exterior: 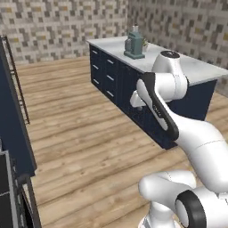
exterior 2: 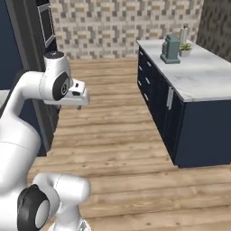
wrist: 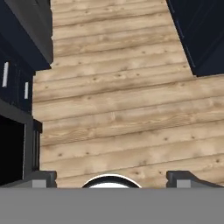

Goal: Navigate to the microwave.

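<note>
Two fingers (wrist: 41, 178) of my gripper (wrist: 111, 179) stand wide open and hold nothing, so I should drive slowly between the island (exterior 2: 198, 81) at right and the dark cabinets (exterior 2: 27, 54) at upper left.

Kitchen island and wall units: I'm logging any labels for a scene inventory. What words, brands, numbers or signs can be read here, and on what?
None can be read.
Teal appliance on the kitchen island: no label visible.
Built-in appliance in the tall wall unit: no legible markings.
Island drawers: plain fronts.
</note>
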Available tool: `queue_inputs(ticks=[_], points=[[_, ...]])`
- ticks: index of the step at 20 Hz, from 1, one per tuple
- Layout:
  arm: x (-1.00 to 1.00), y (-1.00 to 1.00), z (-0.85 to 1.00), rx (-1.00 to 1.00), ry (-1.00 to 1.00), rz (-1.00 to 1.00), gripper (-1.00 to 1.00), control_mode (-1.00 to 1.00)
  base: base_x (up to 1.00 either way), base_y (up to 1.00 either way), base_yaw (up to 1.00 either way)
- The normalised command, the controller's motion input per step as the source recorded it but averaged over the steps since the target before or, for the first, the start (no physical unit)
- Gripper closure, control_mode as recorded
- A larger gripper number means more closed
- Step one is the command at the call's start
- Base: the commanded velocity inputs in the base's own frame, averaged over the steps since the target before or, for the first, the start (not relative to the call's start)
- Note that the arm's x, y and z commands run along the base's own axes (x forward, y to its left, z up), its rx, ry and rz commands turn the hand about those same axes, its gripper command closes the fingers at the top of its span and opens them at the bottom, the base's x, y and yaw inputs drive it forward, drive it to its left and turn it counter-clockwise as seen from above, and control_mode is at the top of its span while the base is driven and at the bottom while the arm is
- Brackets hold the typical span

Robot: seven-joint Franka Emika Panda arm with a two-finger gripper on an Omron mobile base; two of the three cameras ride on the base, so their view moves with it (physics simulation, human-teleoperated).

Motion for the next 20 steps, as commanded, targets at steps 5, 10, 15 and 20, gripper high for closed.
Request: queue_inputs(ticks=[5, 10, 15, 20], points=[[0.0, 0.0, 0.0, 0.0, 0.0, 0.0, -1.0, 1.0, 1.0, 0.12, 0.0], [0.0, 0.0, 0.0, 0.0, 0.0, 0.0, -1.0, 1.0, 1.0, 0.0, 0.04], [0.0, 0.0, 0.0, 0.0, 0.0, 0.0, -1.0, 1.0, 1.0, 0.0, 0.06], [0.0, 0.0, 0.0, 0.0, 0.0, 0.0, -1.0, 1.0, 1.0, 0.0, 0.09]])
